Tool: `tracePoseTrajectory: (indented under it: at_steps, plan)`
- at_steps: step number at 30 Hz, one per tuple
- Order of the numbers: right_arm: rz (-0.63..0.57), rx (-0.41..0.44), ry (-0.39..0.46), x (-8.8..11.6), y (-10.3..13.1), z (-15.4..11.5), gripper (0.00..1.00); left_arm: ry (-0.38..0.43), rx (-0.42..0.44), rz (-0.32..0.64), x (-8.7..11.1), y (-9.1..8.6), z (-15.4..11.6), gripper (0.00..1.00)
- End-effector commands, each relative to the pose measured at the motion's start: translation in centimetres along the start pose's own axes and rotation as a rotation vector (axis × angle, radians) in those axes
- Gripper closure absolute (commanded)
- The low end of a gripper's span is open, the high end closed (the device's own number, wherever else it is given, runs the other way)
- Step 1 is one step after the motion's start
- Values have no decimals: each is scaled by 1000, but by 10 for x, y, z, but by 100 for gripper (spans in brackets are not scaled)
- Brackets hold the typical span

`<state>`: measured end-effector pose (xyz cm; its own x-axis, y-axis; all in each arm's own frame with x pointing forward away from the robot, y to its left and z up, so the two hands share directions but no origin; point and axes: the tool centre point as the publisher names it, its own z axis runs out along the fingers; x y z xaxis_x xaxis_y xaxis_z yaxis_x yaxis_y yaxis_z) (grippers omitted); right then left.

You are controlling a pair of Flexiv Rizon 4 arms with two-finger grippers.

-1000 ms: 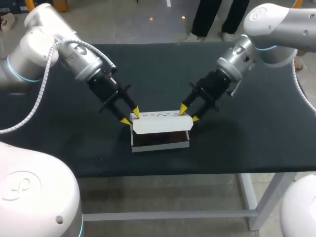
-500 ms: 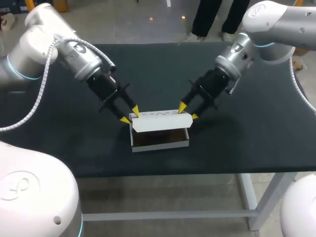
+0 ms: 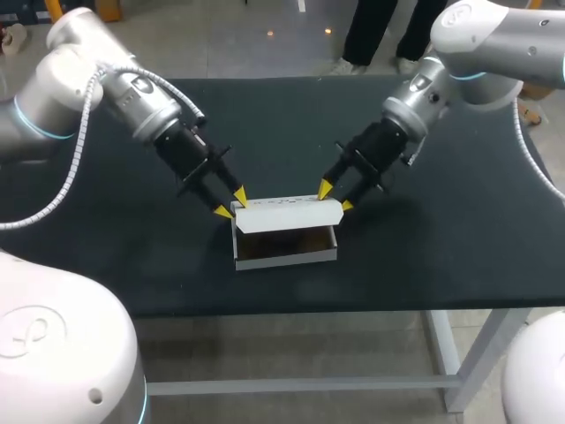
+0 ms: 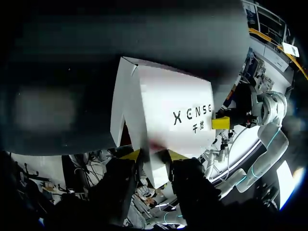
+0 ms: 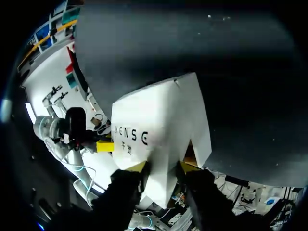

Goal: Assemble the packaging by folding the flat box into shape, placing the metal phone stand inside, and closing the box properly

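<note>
Two grippers clamp the white box [image 3: 284, 256] at frame centre on the black table [image 3: 441, 238]. Left gripper [image 3: 232, 201] pinches the left end of the lid [image 3: 287, 215], right gripper [image 3: 335, 197] the right end. Lid half-raised, box front open.

The left tool [image 4: 153, 156] pinches the white box [image 4: 168, 110] by its end flap.

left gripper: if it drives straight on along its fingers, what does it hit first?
The white box lid. The left gripper has that lid's near end clamped between its fingers. Beyond the lid, the next thing is probably the box body or the table below, though depth is hard to judge.
</note>
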<state>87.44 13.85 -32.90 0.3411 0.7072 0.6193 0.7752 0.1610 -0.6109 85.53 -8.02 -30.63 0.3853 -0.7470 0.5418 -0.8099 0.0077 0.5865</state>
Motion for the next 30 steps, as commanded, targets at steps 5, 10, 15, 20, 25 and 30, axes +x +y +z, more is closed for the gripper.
tracePoseTrajectory:
  at_steps: [5,10,15,20,25,30]
  plan:
    - [0,34,2,7,3,4,56,-8,-24,-2,8,-4,4,65]
    - [-3,42,5,8,2,2,56,-5,-35,-3,9,-3,3,64]
    - [-3,47,6,9,2,2,56,3,-45,-10,11,-2,2,64]
    - [-2,54,7,10,3,1,57,13,-57,-27,13,-2,1,63]
    - [-2,61,5,12,4,1,56,24,-66,-33,15,-3,1,60]
    - [-1,63,4,13,6,1,57,63,-72,-41,16,-5,0,59]
